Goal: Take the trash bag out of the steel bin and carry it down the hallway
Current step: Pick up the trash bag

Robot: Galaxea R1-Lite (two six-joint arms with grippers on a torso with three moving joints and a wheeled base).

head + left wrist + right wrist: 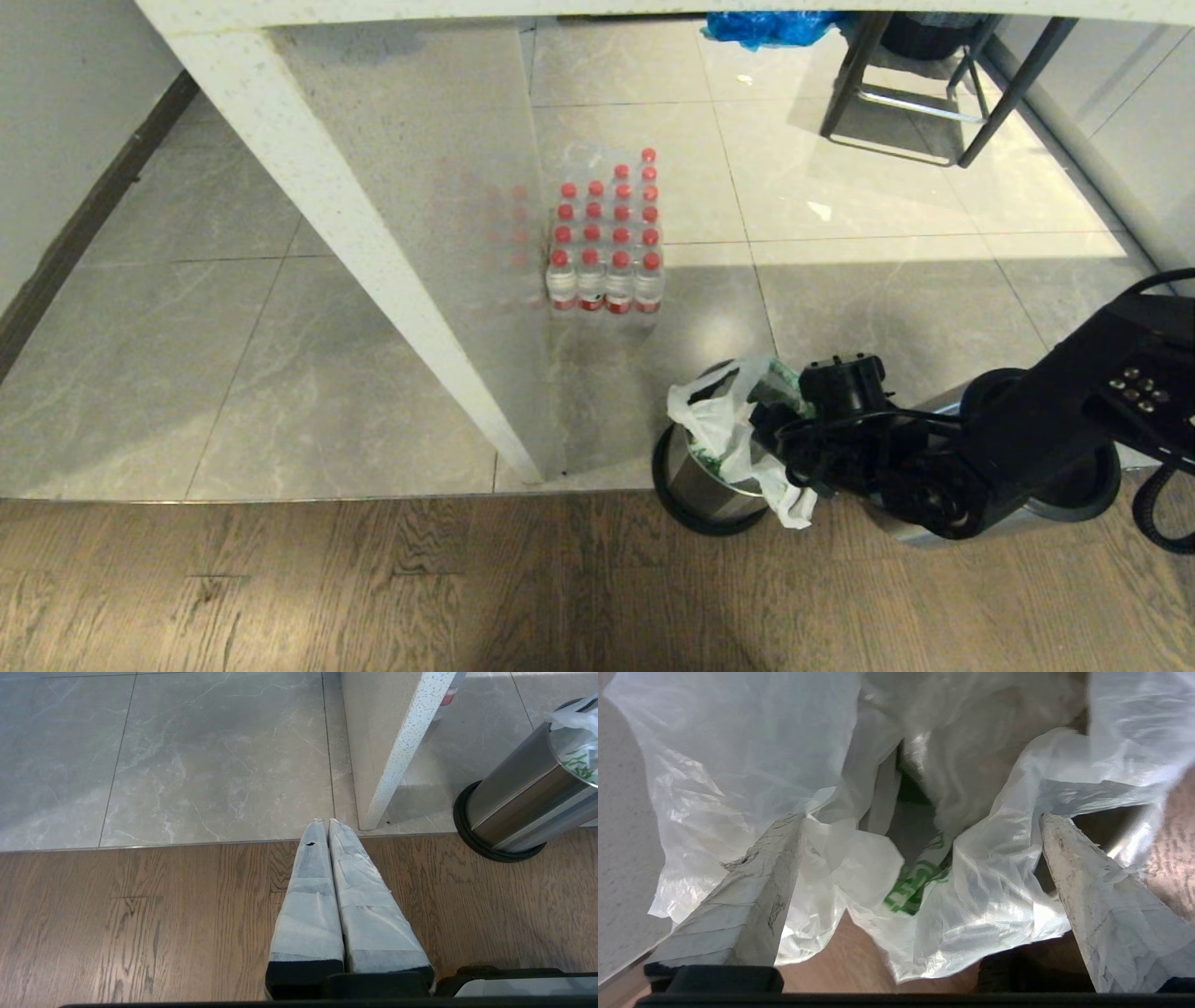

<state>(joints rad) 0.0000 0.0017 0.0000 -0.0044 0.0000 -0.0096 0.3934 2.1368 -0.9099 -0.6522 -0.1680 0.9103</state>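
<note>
Thin white plastic trash bag [724,425]: seated in steel bin [695,481], near right, beside counter leg [373,243]. Right gripper [920,854]: fingers spread wide around crumpled rim, nothing held. Left gripper [325,826]: parked, pressed together. Risks: film tearing, single-layer pinch slipping, bin tipping.

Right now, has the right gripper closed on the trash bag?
No: the right gripper stands wide open, its fingers straddling the trash bag.

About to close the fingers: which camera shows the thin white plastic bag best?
The right wrist view: the thin white plastic bag fills it, bunched between the open right gripper. The head view shows it draped over the steel bin; the left wrist view catches only an edge.
</note>
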